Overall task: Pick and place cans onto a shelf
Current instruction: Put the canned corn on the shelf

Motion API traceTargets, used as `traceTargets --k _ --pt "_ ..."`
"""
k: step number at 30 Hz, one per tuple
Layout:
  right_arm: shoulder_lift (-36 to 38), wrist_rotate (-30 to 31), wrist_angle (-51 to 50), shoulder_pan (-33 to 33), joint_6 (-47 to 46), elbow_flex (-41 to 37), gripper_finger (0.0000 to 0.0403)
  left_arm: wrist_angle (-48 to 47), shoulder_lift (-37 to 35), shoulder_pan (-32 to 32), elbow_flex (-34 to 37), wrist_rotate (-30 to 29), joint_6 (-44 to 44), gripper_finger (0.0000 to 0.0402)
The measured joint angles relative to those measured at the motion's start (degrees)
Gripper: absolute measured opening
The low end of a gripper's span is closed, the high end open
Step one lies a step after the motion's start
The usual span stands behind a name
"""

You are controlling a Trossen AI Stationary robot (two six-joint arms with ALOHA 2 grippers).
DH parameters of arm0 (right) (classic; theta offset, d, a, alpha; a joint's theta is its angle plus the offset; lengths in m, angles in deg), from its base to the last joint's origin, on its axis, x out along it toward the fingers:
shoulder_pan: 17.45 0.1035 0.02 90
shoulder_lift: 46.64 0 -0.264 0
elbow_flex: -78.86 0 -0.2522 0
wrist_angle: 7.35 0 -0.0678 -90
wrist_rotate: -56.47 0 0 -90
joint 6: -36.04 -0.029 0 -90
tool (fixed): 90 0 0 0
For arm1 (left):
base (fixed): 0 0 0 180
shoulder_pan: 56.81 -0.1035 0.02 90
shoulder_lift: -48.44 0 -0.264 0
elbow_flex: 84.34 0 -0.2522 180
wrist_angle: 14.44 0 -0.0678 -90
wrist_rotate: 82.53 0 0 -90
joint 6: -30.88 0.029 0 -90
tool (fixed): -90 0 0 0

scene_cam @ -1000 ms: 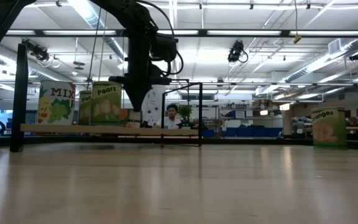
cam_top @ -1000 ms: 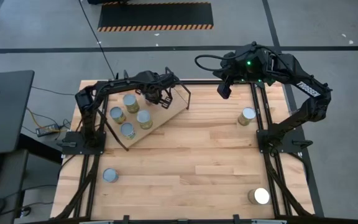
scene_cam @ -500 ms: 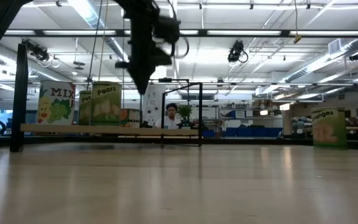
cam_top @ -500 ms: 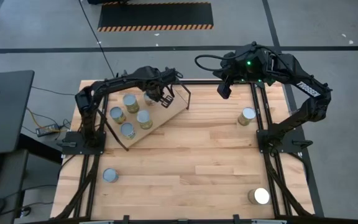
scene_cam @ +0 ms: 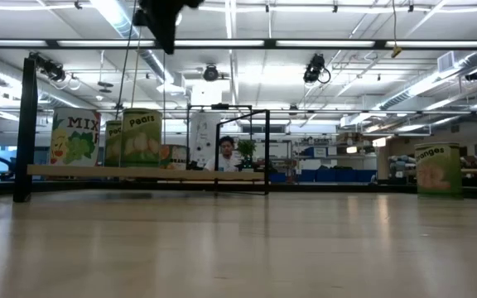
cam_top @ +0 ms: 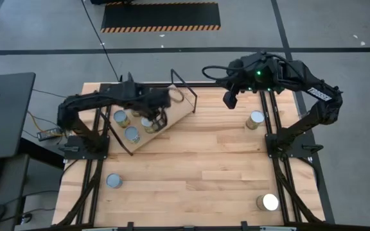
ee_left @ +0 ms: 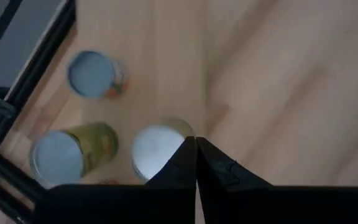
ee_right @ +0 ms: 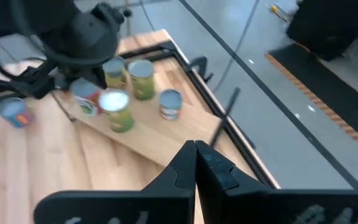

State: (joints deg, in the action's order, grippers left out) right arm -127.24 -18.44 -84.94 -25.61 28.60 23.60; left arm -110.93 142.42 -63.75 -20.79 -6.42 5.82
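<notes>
We look down on a slatted wooden table (cam_top: 191,173) where our two dark arms work at moving cans onto a shelf (cam_top: 172,115), a light wooden board on black wire legs set at an angle toward the far left of the table. Our left gripper (cam_top: 159,117) hangs above the shelf with its two fingers pressed together and nothing between them; directly under and just beside it stand the cans already placed there (cam_top: 132,134), grouped close on the board, which suggests they are packed together to leave room for more. From the left wrist we see three round can tops (ee_left: 157,147) below the closed fingertips (ee_left: 196,163), one of them just under the tips. Our right gripper (cam_top: 229,100) waits in the air past the far right corner of the shelf, its fingers also shut and empty. Three cans are not yet on the shelf: one (cam_top: 255,119) sits on the table near the right gripper, toward the right edge; another (cam_top: 113,181) lies well away from the left gripper toward the near left; a third (cam_top: 268,203) rests at the near right corner. We judge the shelf's upright wire frame (cam_top: 184,90) and the crowded cans to be the main obstacles for any lowering hand. In the level view a person (scene_cam: 228,154) shows far behind the table.
</notes>
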Motion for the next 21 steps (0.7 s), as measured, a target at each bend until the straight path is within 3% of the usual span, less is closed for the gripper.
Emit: traceTargets --k 6,10,14,21 --pt "0.0 0.27 4.17 6.21 -1.4 0.02 0.0009 -1.73 -4.25 14.42 0.0 0.65 -1.98 0.0009" --pt "0.0 0.42 4.65 10.17 -5.35 -0.02 0.0009 -4.05 -5.94 24.55 -0.02 0.98 -9.45 0.0042" --pt "-0.02 2.07 5.43 14.41 -9.16 -1.93 0.0009 -7.31 -5.9 35.13 0.01 2.41 -20.69 0.0117" --pt "-0.04 4.68 6.13 19.54 -14.29 -7.75 0.0009 -7.25 -3.56 50.55 0.0 4.16 -42.17 0.0295"
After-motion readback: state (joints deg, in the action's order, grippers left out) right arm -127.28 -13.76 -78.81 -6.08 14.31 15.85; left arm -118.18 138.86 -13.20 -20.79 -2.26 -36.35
